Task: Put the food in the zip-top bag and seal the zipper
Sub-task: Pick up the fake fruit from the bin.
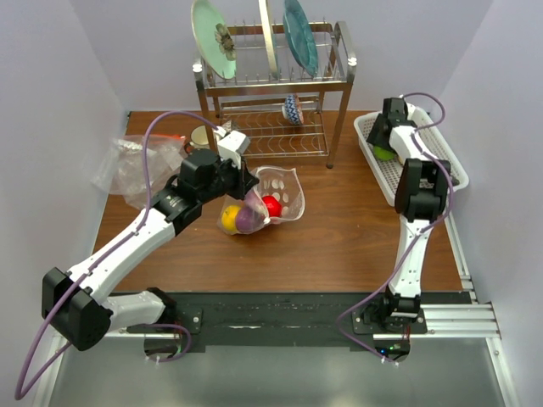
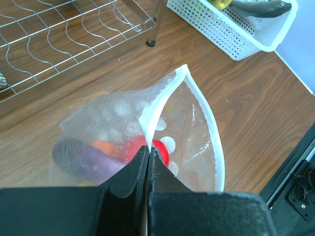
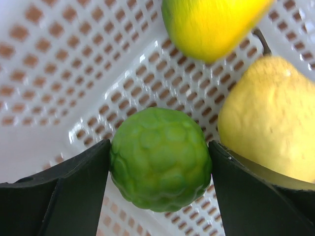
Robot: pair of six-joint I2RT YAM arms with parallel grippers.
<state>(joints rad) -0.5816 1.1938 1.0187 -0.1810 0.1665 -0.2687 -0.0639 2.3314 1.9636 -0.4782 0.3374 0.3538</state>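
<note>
The dotted zip-top bag (image 1: 284, 193) lies open at mid-table and holds a red fruit (image 1: 271, 205), a purple one (image 1: 248, 220) and a yellow one (image 1: 230, 220). My left gripper (image 1: 246, 182) is shut on the bag's mouth edge; in the left wrist view my left gripper (image 2: 147, 150) pinches the white zipper strip (image 2: 209, 118), which loops open to the right. My right gripper (image 1: 383, 151) is down in the white basket (image 1: 365, 127). In the right wrist view my right gripper (image 3: 158, 157) is shut on a bumpy green fruit (image 3: 160, 147), with both fingers touching it.
The basket also holds a yellow pear (image 3: 268, 118), a yellow-green fruit (image 3: 211, 24) and a dark grey fish. A metal dish rack (image 1: 271, 85) with plates stands at the back. Plain clear plastic (image 1: 136, 165) lies at the far left.
</note>
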